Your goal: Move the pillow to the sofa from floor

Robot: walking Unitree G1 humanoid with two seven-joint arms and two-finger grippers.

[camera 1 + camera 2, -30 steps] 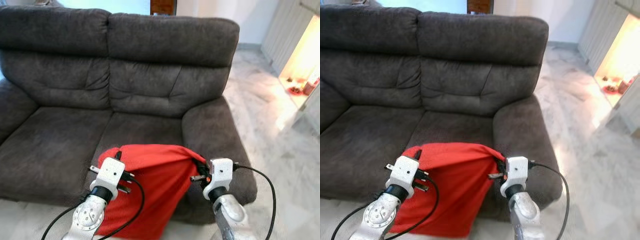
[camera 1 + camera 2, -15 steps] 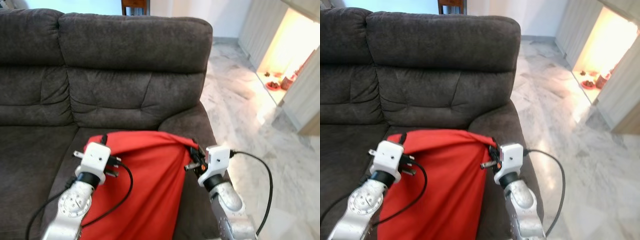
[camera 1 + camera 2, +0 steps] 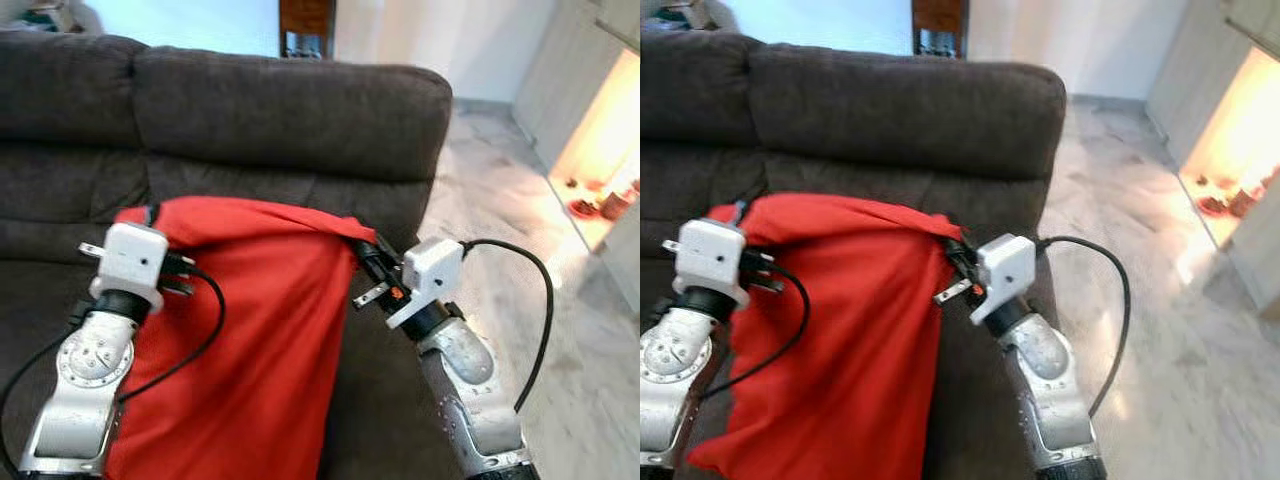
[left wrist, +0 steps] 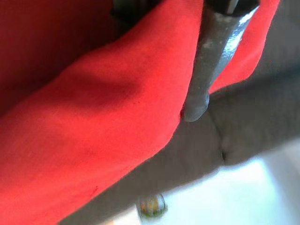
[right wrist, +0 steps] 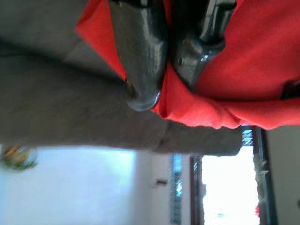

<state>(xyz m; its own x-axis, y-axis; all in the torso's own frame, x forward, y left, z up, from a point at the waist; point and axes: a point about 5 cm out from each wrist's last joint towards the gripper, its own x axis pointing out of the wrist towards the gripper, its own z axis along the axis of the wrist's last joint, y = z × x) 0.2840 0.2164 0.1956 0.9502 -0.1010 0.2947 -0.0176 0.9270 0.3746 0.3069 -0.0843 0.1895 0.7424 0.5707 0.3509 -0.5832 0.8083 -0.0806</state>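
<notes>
A red pillow (image 3: 250, 340) hangs stretched between my two grippers in front of the dark grey sofa (image 3: 300, 110). My left gripper (image 3: 150, 215) is shut on its top left corner. My right gripper (image 3: 365, 250) is shut on its top right corner. The wrist views show black fingers (image 4: 206, 61) (image 5: 140, 56) pinching red cloth (image 4: 79, 117) (image 5: 234, 70), with the sofa's back behind. The pillow's top edge is level with the lower part of the sofa backrest, and its body hangs down over the seat.
The sofa's right armrest (image 3: 400, 330) lies under my right arm. Marble floor (image 3: 520, 200) runs to the right of the sofa. A lit low shelf with small objects (image 3: 600, 200) stands at the far right. A wooden piece (image 3: 305, 25) shows behind the sofa back.
Both grippers have raised the pillow higher, from seat-edge level up to the backrest. The camera has also shifted.
</notes>
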